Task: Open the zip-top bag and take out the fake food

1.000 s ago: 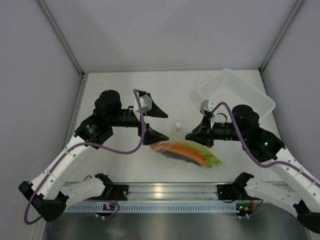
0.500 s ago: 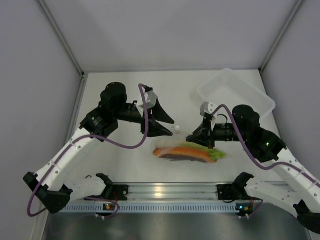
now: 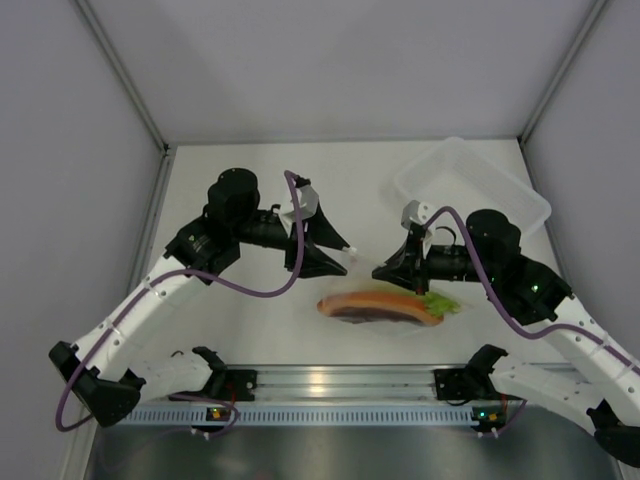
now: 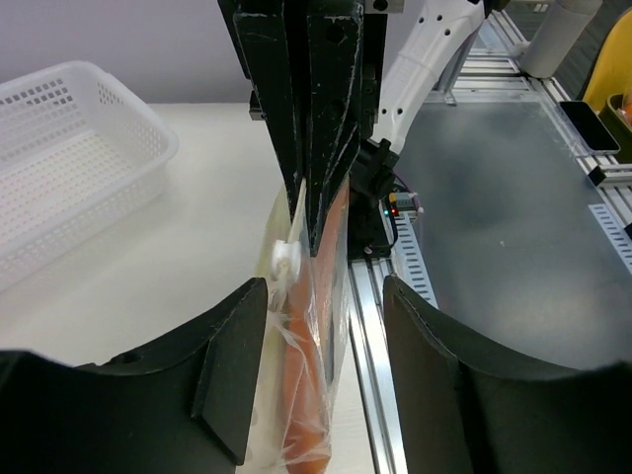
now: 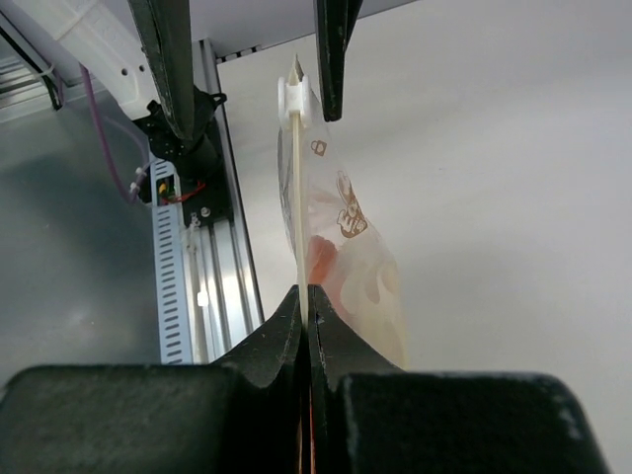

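the right gripper [image 3: 380, 271] is pressed closed on the zip strip of the zip-top bag [image 5: 341, 232], at the 3 o'clock end. the left gripper [image 3: 346, 257] stands half wide around the 9 o'clock end, near the white slider [image 5: 289, 99]; if it touches, i cannot tell. the fake food [image 3: 385, 303] is inside the bag, at 6 o'clock from both grippers.
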Robot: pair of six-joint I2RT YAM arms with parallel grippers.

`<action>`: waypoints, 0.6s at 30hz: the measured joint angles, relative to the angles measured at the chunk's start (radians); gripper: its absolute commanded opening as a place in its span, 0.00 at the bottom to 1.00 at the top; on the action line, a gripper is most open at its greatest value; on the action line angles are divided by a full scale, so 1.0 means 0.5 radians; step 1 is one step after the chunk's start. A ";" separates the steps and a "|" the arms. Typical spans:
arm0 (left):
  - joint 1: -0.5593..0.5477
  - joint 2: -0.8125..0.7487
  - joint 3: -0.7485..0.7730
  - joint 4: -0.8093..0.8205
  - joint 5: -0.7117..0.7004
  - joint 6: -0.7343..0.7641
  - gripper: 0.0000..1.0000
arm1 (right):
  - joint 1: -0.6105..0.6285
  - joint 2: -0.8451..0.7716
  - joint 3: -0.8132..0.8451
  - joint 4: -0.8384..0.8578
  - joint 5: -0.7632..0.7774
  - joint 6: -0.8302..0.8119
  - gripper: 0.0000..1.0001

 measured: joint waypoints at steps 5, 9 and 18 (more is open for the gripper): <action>-0.005 0.005 -0.027 0.000 -0.048 0.000 0.52 | 0.000 -0.002 0.000 0.031 -0.008 0.018 0.00; -0.005 0.021 -0.027 0.001 -0.080 -0.001 0.43 | 0.000 -0.005 0.000 0.074 -0.032 0.029 0.00; -0.006 0.043 -0.027 0.024 -0.107 -0.017 0.19 | 0.000 -0.026 0.000 0.089 -0.056 0.041 0.00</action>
